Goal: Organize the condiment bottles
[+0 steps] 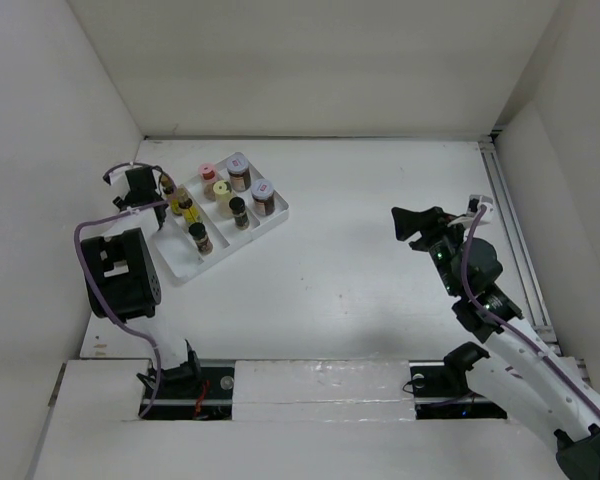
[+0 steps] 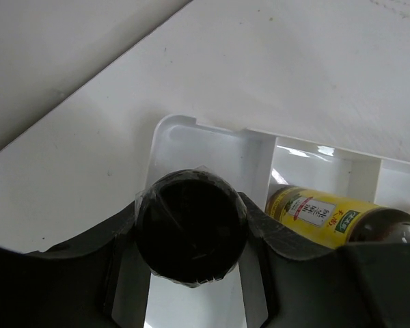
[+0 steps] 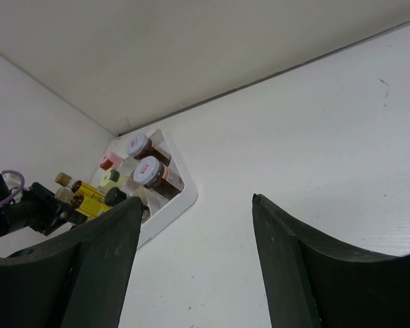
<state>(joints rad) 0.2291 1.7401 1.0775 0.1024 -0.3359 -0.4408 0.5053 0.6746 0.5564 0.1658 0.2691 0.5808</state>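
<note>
Top view: left gripper (image 1: pixel 152 186) sits at the far-left corner of the white tray (image 1: pixel 175 258), pinching a dark-capped bottle (image 1: pixel 167 183). The other condiment bottles (image 1: pixel 239 172) stand in the tray's compartments, and the right gripper (image 1: pixel 408 222) is well apart over the table (image 1: pixel 360 290).
Left wrist: both fingers (image 2: pixel 119 236) press against the dark-capped bottle at the tray's corner compartment; I cannot tell if it touches the floor. A yellow-labelled bottle (image 2: pixel 321 213) is in the next compartment.
Right wrist: fingers (image 3: pixel 307 260) spread wide, tray off to the far left.
</note>
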